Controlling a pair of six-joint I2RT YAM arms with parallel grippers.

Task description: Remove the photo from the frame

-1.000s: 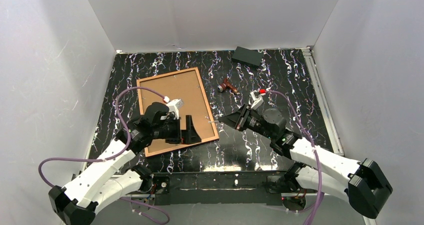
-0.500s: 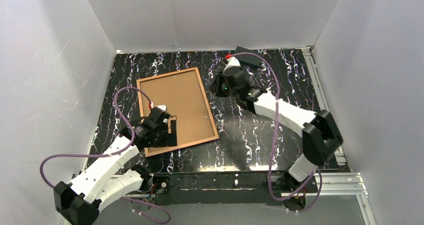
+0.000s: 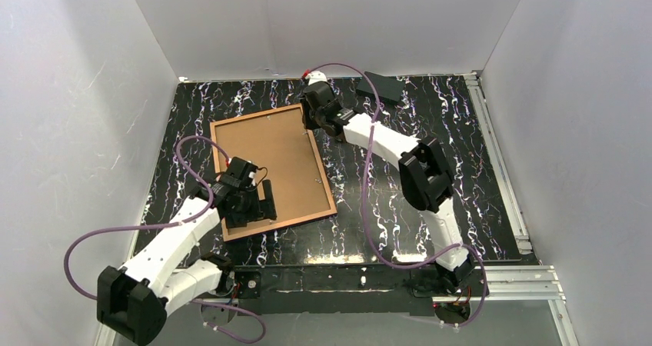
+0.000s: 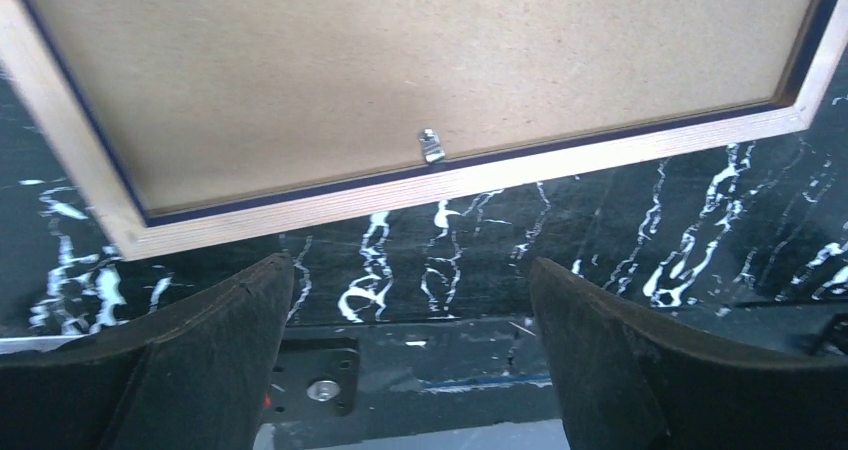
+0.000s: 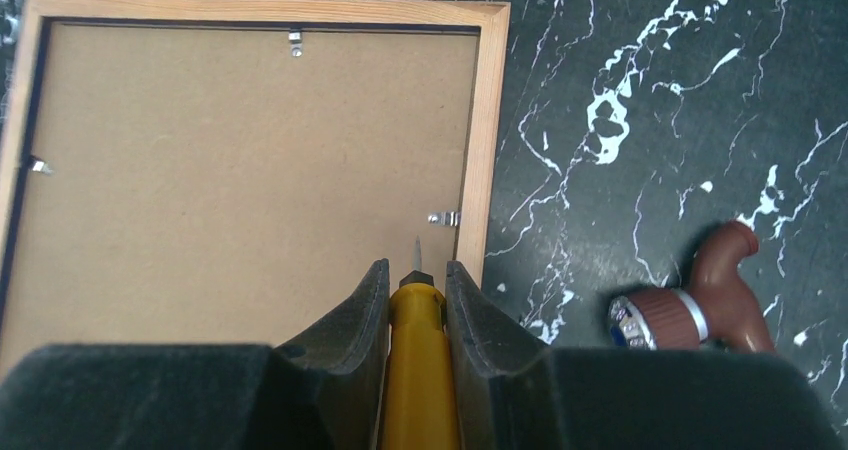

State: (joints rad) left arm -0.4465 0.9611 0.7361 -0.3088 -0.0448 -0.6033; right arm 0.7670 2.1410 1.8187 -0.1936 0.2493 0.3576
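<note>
The frame [image 3: 327,178] lies face down on the black marbled table, its back rim pale wood with a thin navy inner edge [image 4: 600,142]. Of the photo only the plain brown board back [image 3: 269,161] [image 5: 240,170] shows, held in by small metal clips [image 5: 443,218] [image 4: 430,145]. My right gripper [image 5: 416,268] [image 3: 314,115] hangs over the frame's far right corner, shut on a yellow screwdriver [image 5: 418,350] whose metal tip points at the right-side clip. My left gripper [image 4: 410,265] [image 3: 261,207] stands open and empty above the frame's near edge.
A brown-handled tool with a silver band [image 5: 690,305] lies on the table right of the frame. A small black block [image 3: 380,87] sits at the back, by the wall. White walls close in three sides. The arm bases and a metal rail [image 3: 361,273] run along the near edge.
The right arm has swung from the table's middle out to the frame's far right corner, still holding the screwdriver. The left gripper has drawn back towards the frame's near-left corner.
</note>
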